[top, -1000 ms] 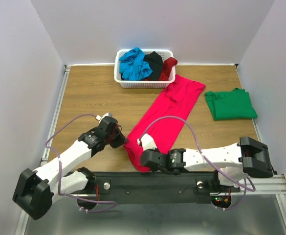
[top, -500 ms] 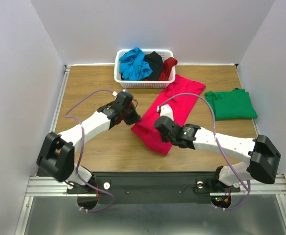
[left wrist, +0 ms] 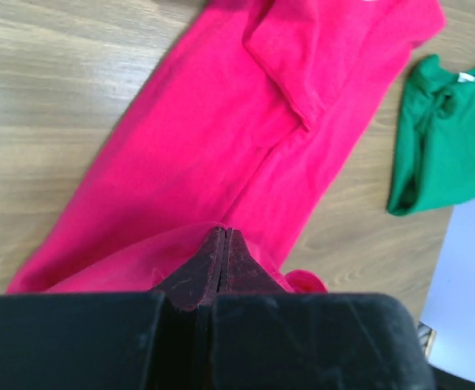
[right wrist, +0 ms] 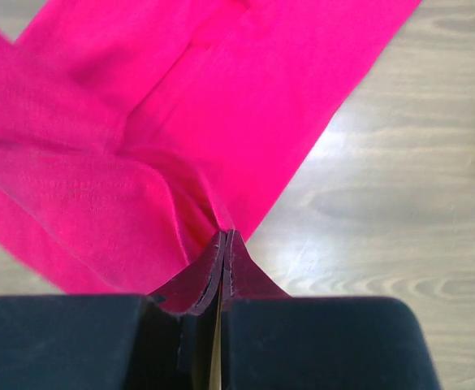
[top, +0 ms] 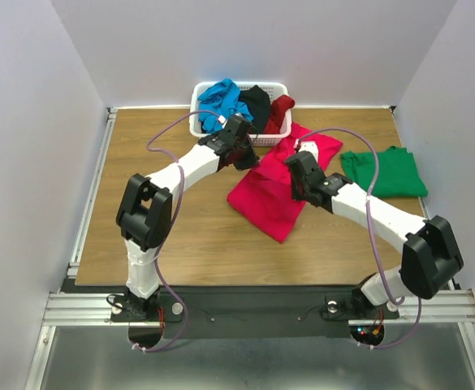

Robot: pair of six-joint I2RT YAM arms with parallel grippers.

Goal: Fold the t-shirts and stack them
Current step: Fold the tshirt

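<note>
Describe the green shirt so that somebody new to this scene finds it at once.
Look at the wooden table and go to its right side, past the pink shirt in the middle. The green shirt lies there folded, alone. It is the only green cloth, and no tool holds it.

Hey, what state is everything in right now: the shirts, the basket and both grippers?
left gripper: shut on the pink-red t-shirt.
right gripper: shut on the pink-red t-shirt.
pink-red t-shirt: doubled over, pinched by both grippers.
green t-shirt: folded, lying flat, untouched.
basket: upright, holding three shirts.
blue shirt, black shirt, dark red shirt: bunched, unfolded.
</note>
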